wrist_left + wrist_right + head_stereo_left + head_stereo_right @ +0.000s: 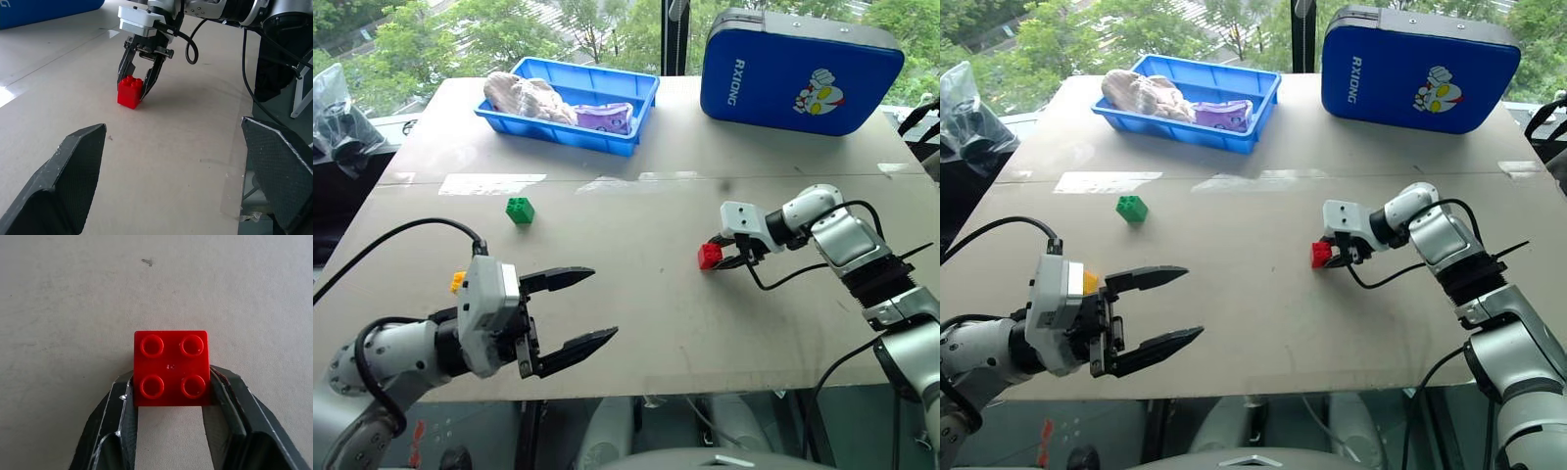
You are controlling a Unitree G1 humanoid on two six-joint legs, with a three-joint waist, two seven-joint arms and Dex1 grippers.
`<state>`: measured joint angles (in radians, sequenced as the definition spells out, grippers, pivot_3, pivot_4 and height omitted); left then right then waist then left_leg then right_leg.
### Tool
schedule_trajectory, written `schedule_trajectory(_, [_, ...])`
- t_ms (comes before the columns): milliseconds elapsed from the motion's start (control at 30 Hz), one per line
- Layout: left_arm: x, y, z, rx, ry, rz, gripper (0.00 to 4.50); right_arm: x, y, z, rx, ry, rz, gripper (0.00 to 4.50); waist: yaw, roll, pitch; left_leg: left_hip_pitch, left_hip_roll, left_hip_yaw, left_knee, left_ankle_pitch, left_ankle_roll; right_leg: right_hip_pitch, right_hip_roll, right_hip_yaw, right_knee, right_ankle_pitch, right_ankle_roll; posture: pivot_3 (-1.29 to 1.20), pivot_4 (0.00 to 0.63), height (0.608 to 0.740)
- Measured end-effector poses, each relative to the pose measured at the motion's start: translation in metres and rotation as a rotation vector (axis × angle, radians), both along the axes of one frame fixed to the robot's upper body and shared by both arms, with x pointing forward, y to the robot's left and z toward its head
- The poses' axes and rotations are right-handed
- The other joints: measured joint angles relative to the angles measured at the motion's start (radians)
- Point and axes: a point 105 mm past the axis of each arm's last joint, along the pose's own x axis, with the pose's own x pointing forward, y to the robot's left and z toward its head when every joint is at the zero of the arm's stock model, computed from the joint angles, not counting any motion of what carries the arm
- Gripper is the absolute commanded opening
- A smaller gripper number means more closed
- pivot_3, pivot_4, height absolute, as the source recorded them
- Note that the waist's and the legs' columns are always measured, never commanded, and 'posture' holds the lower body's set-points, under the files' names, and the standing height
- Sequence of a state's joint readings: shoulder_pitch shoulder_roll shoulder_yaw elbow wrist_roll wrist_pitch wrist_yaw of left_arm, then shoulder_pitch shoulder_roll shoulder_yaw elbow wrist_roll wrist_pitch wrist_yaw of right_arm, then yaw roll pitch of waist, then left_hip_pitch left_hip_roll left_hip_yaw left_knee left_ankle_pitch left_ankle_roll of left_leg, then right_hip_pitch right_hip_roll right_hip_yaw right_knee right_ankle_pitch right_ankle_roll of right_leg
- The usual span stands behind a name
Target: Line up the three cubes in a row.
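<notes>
The red cube (171, 367) rests studs-up on the table right of centre. My right gripper (724, 253) reaches down and leftward onto it, one fingertip (122, 396) against each side. The left wrist view shows the same grip, the right gripper (132, 88) straddling the red cube (130, 92). The green cube (520, 210) lies alone at the left middle of the table. The yellow-orange cube (458, 282) peeks out behind my left wrist near the front left. My left gripper (604, 305) hovers wide open and empty over the front edge, pointing right.
A blue tray (558, 132) holding a pink and a purple bundle stands at the back left. A big blue case (798, 69) sits at the back right. A black bagged object (342, 127) lies off the table's left side.
</notes>
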<state>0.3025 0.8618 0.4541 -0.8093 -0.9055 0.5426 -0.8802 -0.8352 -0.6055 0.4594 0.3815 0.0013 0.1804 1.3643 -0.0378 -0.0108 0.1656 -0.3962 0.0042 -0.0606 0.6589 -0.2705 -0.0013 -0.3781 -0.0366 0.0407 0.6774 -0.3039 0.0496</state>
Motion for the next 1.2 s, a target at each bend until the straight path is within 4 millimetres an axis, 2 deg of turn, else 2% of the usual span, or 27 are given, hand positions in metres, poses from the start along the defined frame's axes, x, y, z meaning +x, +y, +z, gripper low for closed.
schedule_trajectory(33, [0.001, 0.0, 0.0, 0.0, 0.004, 0.004, 4.5, 0.001, -0.001, -0.002, -0.003, 0.006, -0.004, 3.85, 0.0, 0.0, 0.0, 0.0, 0.0, 0.0, 0.0, 0.001, -0.002, 0.0, 0.0, 0.0, 0.0, 0.0, 0.0, 0.0, 0.15, 0.74])
schedule_trajectory(100, [0.002, -0.001, -0.003, 0.001, 0.02, 0.018, 4.5, 0.001, -0.001, 0.0, 0.007, -0.001, -0.007, 4.47, 0.0, 0.0, 0.0, 0.0, 0.0, 0.0, 0.0, 0.001, -0.002, 0.0, 0.0, 0.0, 0.0, 0.0, 0.0, 0.0, 0.15, 0.74])
schedule_trajectory(133, [0.003, -0.001, -0.003, 0.001, 0.022, 0.021, 4.5, 0.001, -0.001, 0.001, 0.009, -0.002, -0.007, 4.47, 0.0, 0.0, 0.0, 0.0, 0.0, 0.0, 0.0, 0.001, -0.002, 0.0, 0.0, 0.0, 0.0, 0.0, 0.0, 0.0, 0.15, 0.74])
schedule_trajectory(267, [0.005, 0.006, -0.011, -0.02, 0.057, 0.106, 4.5, -0.006, -0.004, 0.023, 0.132, -0.055, -0.036, 4.47, 0.001, 0.0, 0.0, -0.001, 0.0, 0.0, 0.0, 0.001, -0.002, 0.0, -0.003, 0.0, -0.001, 0.0, 0.0, 0.0, 0.15, 0.74])
schedule_trajectory(367, [0.01, 0.019, -0.018, -0.026, 0.057, 0.216, 4.5, -0.014, -0.007, 0.038, 0.219, -0.092, -0.055, 4.47, 0.003, 0.0, 0.0, -0.001, 0.0, -0.001, -0.001, -0.001, 0.001, 0.0, -0.003, 0.0, -0.001, 0.0, 0.0, 0.0, 0.15, 0.74])
schedule_trajectory(400, [0.013, 0.029, -0.022, -0.026, 0.059, 0.291, 4.5, -0.02, -0.011, 0.044, 0.27, -0.11, -0.068, 4.47, 0.004, 0.0, 0.0, -0.001, 0.0, -0.001, -0.001, -0.001, 0.001, 0.0, -0.003, 0.0, 0.0, 0.0, 0.0, 0.0, 0.15, 0.74])
schedule_trajectory(467, [0.024, 0.079, -0.038, 0.013, 0.129, 0.597, 4.5, -0.049, -0.022, 0.064, 0.456, -0.142, -0.089, 4.47, 0.014, 0.0, 0.0, -0.001, 0.0, -0.002, -0.001, -0.001, 0.002, 0.0, -0.003, 0.0, 0.0, 0.0, 0.0, 0.0, 0.15, 0.74])
schedule_trajectory(533, [0.03, 0.102, -0.04, 0.015, 0.147, 0.713, 4.5, -0.066, -0.02, 0.075, 0.526, -0.153, -0.079, 4.47, 0.019, 0.0, 0.0, -0.001, 0.0, -0.002, 0.0, -0.001, 0.002, 0.0, -0.003, 0.0, 0.0, 0.0, 0.0, 0.0, 0.15, 0.74])
schedule_trajectory(600, [0.036, 0.112, -0.035, -0.008, 0.137, 0.759, 4.5, -0.08, -0.014, 0.084, 0.566, -0.18, -0.069, 4.47, 0.023, -0.001, -0.001, 0.0, 0.0, -0.002, 0.0, -0.001, 0.002, 0.001, -0.003, -0.001, 0.001, 0.0, 0.0, 0.0, 0.15, 0.74])
schedule_trajectory(700, [0.044, 0.111, -0.029, -0.011, 0.125, 0.718, 4.5, -0.089, -0.011, 0.077, 0.522, -0.171, -0.114, 4.47, 0.024, -0.002, -0.001, 0.001, -0.001, -0.001, 0.001, -0.001, 0.002, 0.001, -0.002, -0.001, 0.001, 0.0, 0.0, 0.0, 0.15, 0.74])
schedule_trajectory(767, [0.047, 0.107, -0.029, -0.008, 0.132, 0.663, 4.5, -0.087, -0.014, 0.065, 0.473, -0.109, -0.179, 4.47, 0.025, -0.002, -0.001, 0.001, -0.001, -0.001, 0.001, -0.001, 0.002, 0.001, -0.001, 0.0, 0.001, 0.0, 0.0, 0.0, 0.15, 0.74])
schedule_trajectory(867, [0.057, 0.105, -0.027, -0.011, 0.128, 0.618, 4.5, -0.083, -0.017, 0.057, 0.44, -0.071, -0.24, 4.47, 0.025, -0.002, -0.001, 0.001, -0.001, -0.002, 0.0, -0.001, 0.001, 0.001, -0.001, -0.001, 0.001, 0.0, 0.0, 0.0, 0.15, 0.74])
schedule_trajectory(1067, [0.107, 0.13, -0.01, 0.01, 0.102, 0.784, 4.5, -0.086, -0.012, 0.071, 0.576, -0.106, -0.215, 4.47, 0.025, -0.002, -0.001, -0.001, -0.002, -0.002, 0.001, -0.001, 0.002, 0.001, 0.0, -0.002, 0.001, 0.0, 0.0, 0.0, 0.15, 0.74])
schedule_trajectory(1167, [0.132, 0.149, -0.014, 0.051, 0.136, 0.929, 4.5, -0.092, -0.007, 0.083, 0.658, -0.155, -0.21, 4.47, 0.024, -0.003, -0.001, -0.001, -0.002, -0.003, 0.001, -0.001, 0.001, 0.0, 0.001, -0.002, 0.001, 0.0, 0.0, 0.0, 0.15, 0.74])
schedule_trajectory(1200, [0.134, 0.152, -0.016, 0.06, 0.142, 0.948, 4.5, -0.093, -0.006, 0.085, 0.664, -0.162, -0.21, 4.47, 0.021, -0.003, -0.001, -0.001, -0.002, -0.002, 0.001, -0.001, 0.001, 0.0, 0.001, -0.001, 0.001, 0.0, 0.0, 0.0, 0.15, 0.74])
